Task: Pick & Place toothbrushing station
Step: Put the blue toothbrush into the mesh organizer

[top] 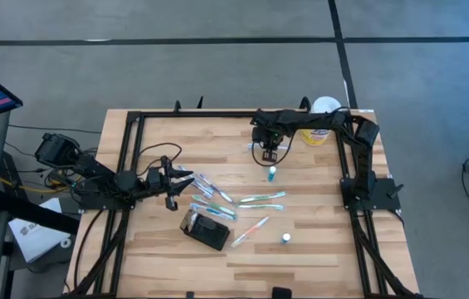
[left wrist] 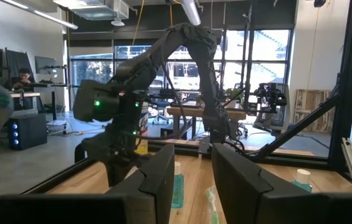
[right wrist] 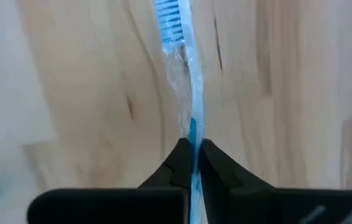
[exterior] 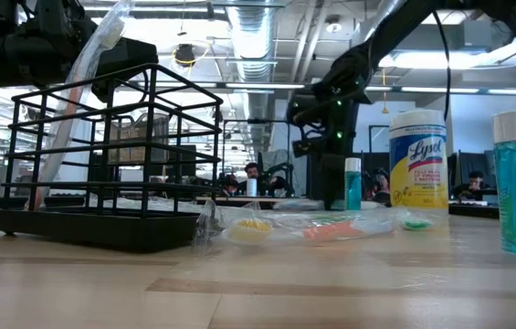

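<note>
The toothbrushing station [top: 206, 229], a black wire holder, stands on the table near its front middle; the low view shows it [exterior: 102, 155] with one wrapped toothbrush leaning inside. Several wrapped toothbrushes [top: 242, 199] lie loose on the wood. My right gripper [right wrist: 194, 152] points down over the far middle of the table [top: 269, 154] and is shut on a blue toothbrush [right wrist: 188, 81] in clear wrap. My left gripper [left wrist: 192, 180] stays at the table's left [top: 178, 184], level and open, with nothing between its fingers. My right gripper pinches the blue toothbrush's handle [right wrist: 192, 134] between its two fingertips, clear wrap included. The fingers come from above and lie across the handle. The bristle end [right wrist: 168, 15] reaches out beyond the fingers over the wood; I cannot tell whether it still touches the table.
A yellow-labelled wipes canister [top: 321, 126] stands at the far right by the right arm. One small blue bottle [top: 272, 173] stands just in front of my right gripper, another [top: 285, 238] near the front right. A black frame [top: 134, 116] edges the table.
</note>
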{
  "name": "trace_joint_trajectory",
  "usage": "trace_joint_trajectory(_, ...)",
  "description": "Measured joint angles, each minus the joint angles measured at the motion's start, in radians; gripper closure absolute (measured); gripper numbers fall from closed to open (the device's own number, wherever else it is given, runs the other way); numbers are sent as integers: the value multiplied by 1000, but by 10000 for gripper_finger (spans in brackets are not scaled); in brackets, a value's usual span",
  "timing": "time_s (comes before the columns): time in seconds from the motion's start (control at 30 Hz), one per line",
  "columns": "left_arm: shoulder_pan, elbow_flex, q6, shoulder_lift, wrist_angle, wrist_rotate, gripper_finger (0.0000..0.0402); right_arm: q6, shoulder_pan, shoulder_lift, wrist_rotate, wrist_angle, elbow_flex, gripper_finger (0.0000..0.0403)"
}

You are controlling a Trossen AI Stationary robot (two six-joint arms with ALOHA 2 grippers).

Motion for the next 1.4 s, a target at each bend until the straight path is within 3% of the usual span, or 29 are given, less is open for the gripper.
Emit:
trace_joint_trajectory(0.97,0,0,4,0,22,-1,298,0,338,-2,-82,-125,547,400)
trace_joint_trajectory(1.4,0,6,4,0,36,-2,298,-63,447,-37,-169,-54,610,400)
